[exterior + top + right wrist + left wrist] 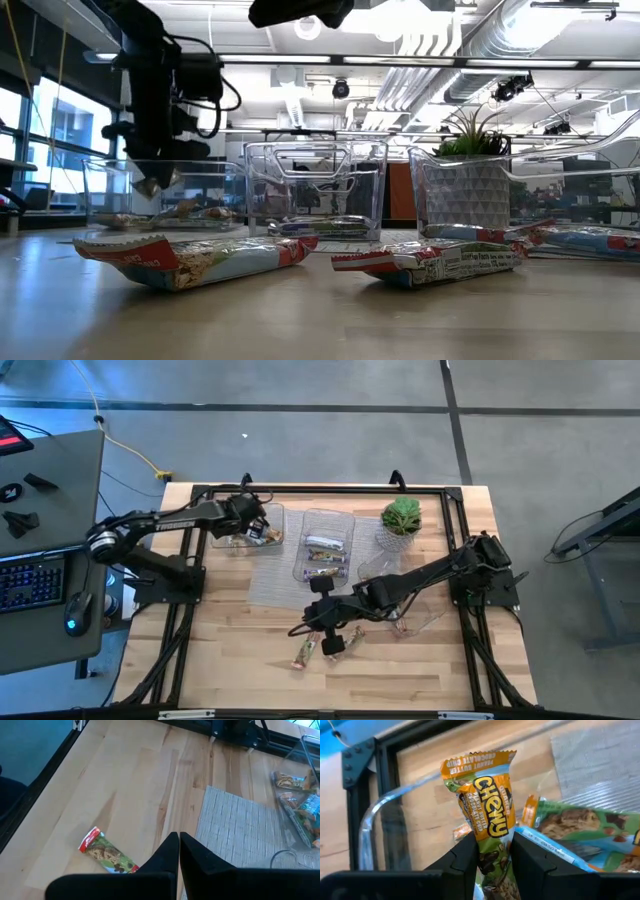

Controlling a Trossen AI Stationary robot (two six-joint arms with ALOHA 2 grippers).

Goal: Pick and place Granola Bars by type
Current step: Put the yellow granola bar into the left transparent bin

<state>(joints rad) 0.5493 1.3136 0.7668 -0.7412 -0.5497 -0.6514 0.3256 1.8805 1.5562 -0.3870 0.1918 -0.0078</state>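
Observation:
My left gripper [257, 525] is over the left clear tray [240, 542] at the table's far left, shut on an orange-yellow granola bar [479, 795]. A green-wrapped bar [580, 825] and others lie in that tray. My right gripper [178, 851] is shut and hovers over the table's near middle [330, 643], holding nothing. A bar with a red end [107, 852] lies flat on the wood beside it. Two such bars [190, 258] [430, 262] lie flat in the low view's foreground. More bars lie in the middle tray [325, 548]. My left gripper pinches the orange-yellow bar between its two fingers [465, 860], near one end of the wrapper [490, 851]. The fingers come from above, pointing down into the tray. The rest of the bar sticks out past the fingertips, its crimped free end [475, 760] farthest from them.
A grey woven mat [275, 580] lies under the trays. A potted green plant [401, 522] stands at the far right, with another clear tray [372, 567] in front of it. More bars lie on the wood at right [405, 628]. A black frame [320, 490] rims the table.

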